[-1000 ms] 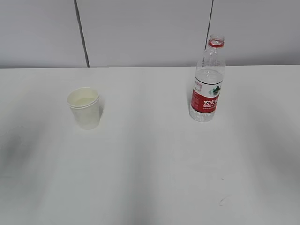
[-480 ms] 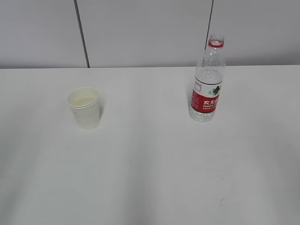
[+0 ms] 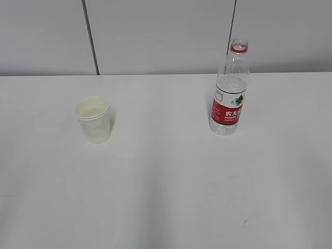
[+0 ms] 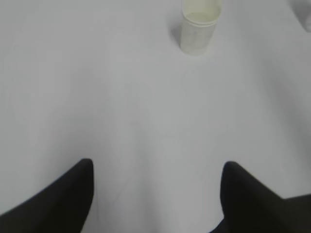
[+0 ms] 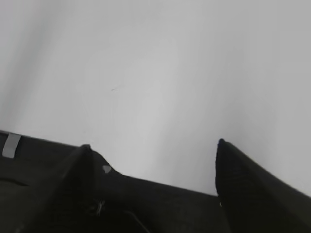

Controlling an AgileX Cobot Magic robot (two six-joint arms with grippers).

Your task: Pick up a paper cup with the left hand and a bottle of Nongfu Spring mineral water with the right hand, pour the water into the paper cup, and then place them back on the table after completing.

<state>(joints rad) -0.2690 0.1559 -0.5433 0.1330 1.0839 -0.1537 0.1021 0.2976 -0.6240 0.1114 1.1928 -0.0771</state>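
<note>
A white paper cup point(image 3: 93, 120) stands upright on the white table point(image 3: 166, 181), left of centre, with some liquid in it. In the left wrist view the paper cup point(image 4: 199, 26) is far ahead at the top. A clear Nongfu Spring bottle point(image 3: 230, 91) with a red label and no cap stands upright to the right, holding water in its lower half. My left gripper point(image 4: 158, 167) is open over bare table, well short of the cup. My right gripper point(image 5: 153, 145) is open too, with nothing between its fingers. Neither arm shows in the exterior view.
A grey panelled wall point(image 3: 166, 36) runs behind the table's far edge. A small dark mark point(image 3: 245, 223) lies on the tabletop near the front right. A dark edge point(image 5: 43, 145) crosses the lower left of the right wrist view.
The soft shadows on the table's front have faded from a second ago. Cup and bottle have not moved.
</note>
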